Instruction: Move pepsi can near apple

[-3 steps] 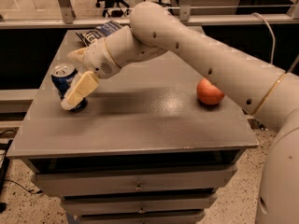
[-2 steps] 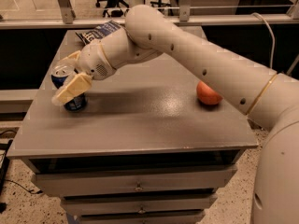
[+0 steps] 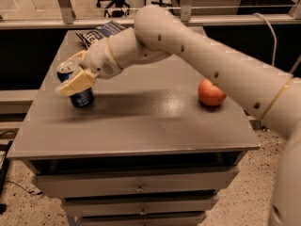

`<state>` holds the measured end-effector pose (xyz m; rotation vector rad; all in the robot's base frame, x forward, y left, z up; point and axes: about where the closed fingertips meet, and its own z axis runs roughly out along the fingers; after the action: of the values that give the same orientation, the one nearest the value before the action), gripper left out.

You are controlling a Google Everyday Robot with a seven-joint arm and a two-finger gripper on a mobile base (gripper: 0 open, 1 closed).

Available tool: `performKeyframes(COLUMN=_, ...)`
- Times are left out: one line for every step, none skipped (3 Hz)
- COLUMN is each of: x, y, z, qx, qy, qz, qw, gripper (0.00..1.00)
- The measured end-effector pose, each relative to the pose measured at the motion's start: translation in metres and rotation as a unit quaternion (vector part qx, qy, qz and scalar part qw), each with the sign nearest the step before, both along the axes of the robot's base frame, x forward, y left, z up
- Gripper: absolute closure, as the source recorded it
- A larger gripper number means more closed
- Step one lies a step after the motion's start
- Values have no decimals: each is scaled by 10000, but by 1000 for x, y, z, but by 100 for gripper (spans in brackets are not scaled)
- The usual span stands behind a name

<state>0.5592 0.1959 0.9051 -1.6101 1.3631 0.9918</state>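
Observation:
The pepsi can stands upright near the left edge of the grey table, its silver top showing. My gripper reaches in from the right and straddles the can, one cream finger in front of it and the other behind. The jaws are closing on the can, which still rests on the table. The red-orange apple sits far to the right on the table, under my forearm and well apart from the can.
A flat dark blue snack bag lies at the table's back left. My big white arm crosses above the table's right half. Drawers sit below the front edge. A rail runs behind the table.
My gripper has stayed nearly in place around the can while its jaws close. The can has shifted slightly right, and the apple has not moved.

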Motion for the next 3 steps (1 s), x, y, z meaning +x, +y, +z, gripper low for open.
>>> performKeyframes(x=12, y=-37, z=18, qx=39, qy=-191, qz=-440, qw=9988, gripper=99)
performKeyframes(x=24, y=-88, z=39, qx=86, qy=-463, qz=-1044, qw=9934, gripper=100)
performKeyframes(x=29, y=-118, z=44, qx=88, qy=-522, qz=-1344, qw=9895, gripper=100)
